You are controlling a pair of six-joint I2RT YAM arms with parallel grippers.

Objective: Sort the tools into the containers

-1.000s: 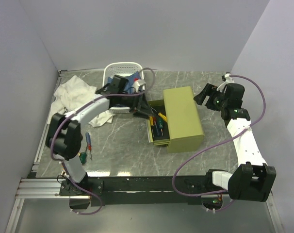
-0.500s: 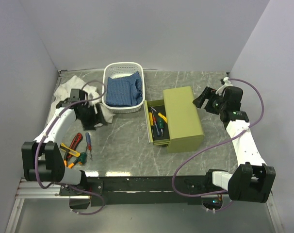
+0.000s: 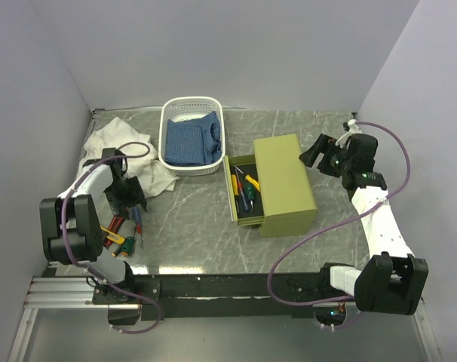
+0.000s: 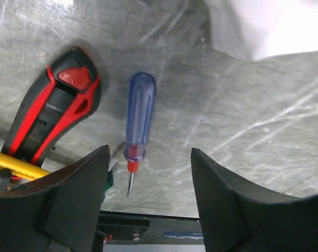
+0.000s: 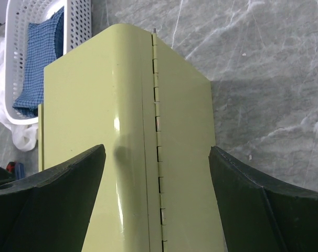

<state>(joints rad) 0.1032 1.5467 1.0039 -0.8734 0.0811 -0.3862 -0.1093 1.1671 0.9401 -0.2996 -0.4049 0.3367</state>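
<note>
A blue-handled screwdriver [image 4: 139, 118] lies on the grey table just ahead of my left gripper [image 4: 148, 152], which hangs open over it with nothing between its fingers. To its left lie a red-black utility knife [image 4: 54, 113], a yellow tool [image 4: 12, 164] and a bit of green handle [image 4: 109, 181]. From above, this gripper [image 3: 127, 197] sits over the tool pile [image 3: 119, 230] at the left front. The olive chest [image 3: 289, 181] has its drawer [image 3: 242, 194] pulled out, with several screwdrivers in it. My right gripper [image 5: 156, 149] hovers open beside the chest's right edge.
The white basket [image 3: 192, 113] with blue fabric [image 3: 191, 139] stands at the back, left of the chest. A crumpled white cloth [image 3: 111, 143] [image 4: 269, 26] lies at the far left, its edge close to the left gripper. The table's front rail [image 4: 122, 228] is just in front of the tools.
The left arm swung from the drawer and basket area out to the left and down over the tool pile, its jaws narrowing slightly. The right arm stayed still.
</note>
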